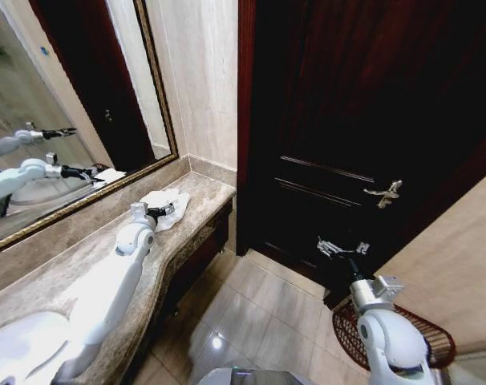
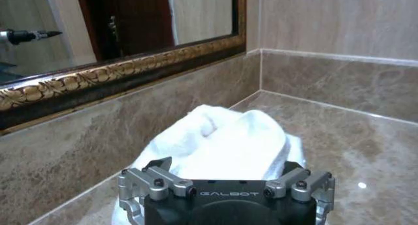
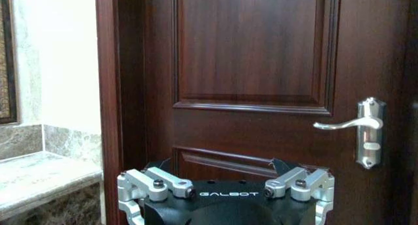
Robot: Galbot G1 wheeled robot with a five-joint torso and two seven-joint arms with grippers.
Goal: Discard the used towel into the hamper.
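Over at the far end of the marble bench (image 1: 83, 265), beneath the gilt-framed mirror (image 1: 66, 96), lies the towel (image 1: 164, 207): white, crumpled into a soft mound near the corner where the wall turns. Left tool (image 1: 163, 212) right up against it, hovering at the near edge of the heap; from the wrist camera the towel (image 2: 222, 146) bulges just beyond the tool body, its fingers spread wide open. Right tool (image 1: 339, 249) held out in mid-air facing the dark wooden door (image 1: 363, 120), level with the silver lever handle (image 1: 385, 193), gripping nothing; its fingers likewise spread wide. Down by the right arm, on the tiled floor, the hamper (image 1: 347, 325), reddish wire weave, rim partly masked by the arm, well apart from the towel. Likely light, limp, no fragility; would drape and trail once lifted. Best taken at the raised fold on top of the mound, pinching deep enough to gather several layers, not a loose corner.
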